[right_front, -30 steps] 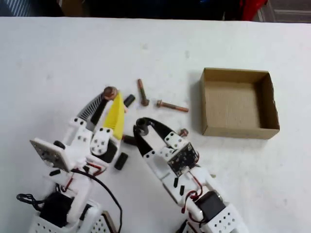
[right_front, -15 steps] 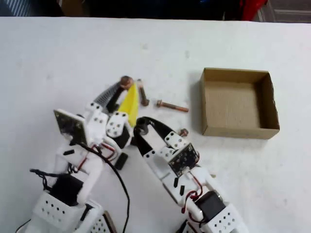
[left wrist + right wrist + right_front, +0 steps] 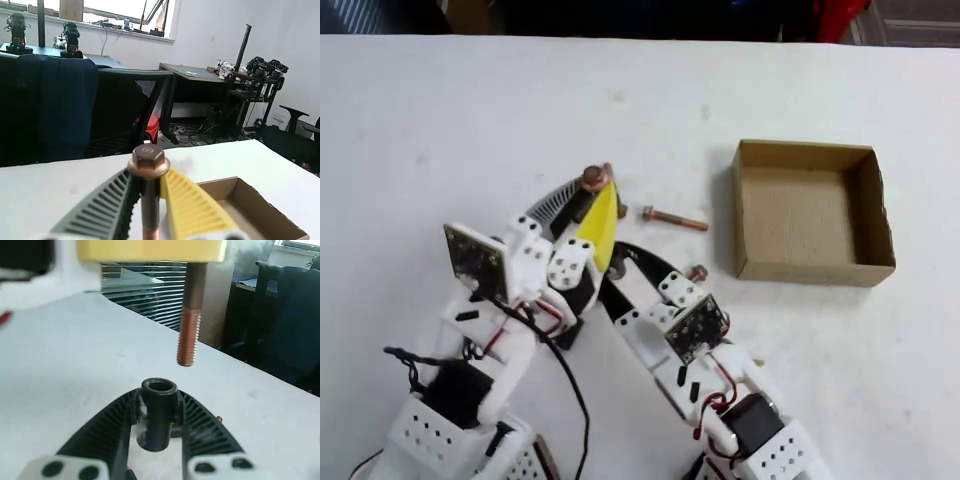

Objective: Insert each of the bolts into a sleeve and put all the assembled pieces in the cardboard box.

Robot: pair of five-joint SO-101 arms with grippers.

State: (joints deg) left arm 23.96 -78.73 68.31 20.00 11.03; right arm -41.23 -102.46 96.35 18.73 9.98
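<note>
The left gripper (image 3: 590, 190) is clamped on a copper bolt (image 3: 149, 200), upright with its head on top, over the middle of the table (image 3: 440, 110). Its threaded tip hangs just above the mouth of the black sleeve (image 3: 158, 425) that the right gripper (image 3: 158, 401) pinches upright, not touching. The cardboard box (image 3: 810, 270) sits toward the table's right edge, a loose bolt (image 3: 675, 218) lying near it.

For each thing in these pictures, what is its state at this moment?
held bolt: upright, thread down, above the sleeve, not inserted.
sleeve: upright, opening up, empty.
left gripper: shut on the held bolt.
right gripper: shut on the sleeve.
loose bolt: lying flat on the table.
cardboard box: open, empty.
</note>
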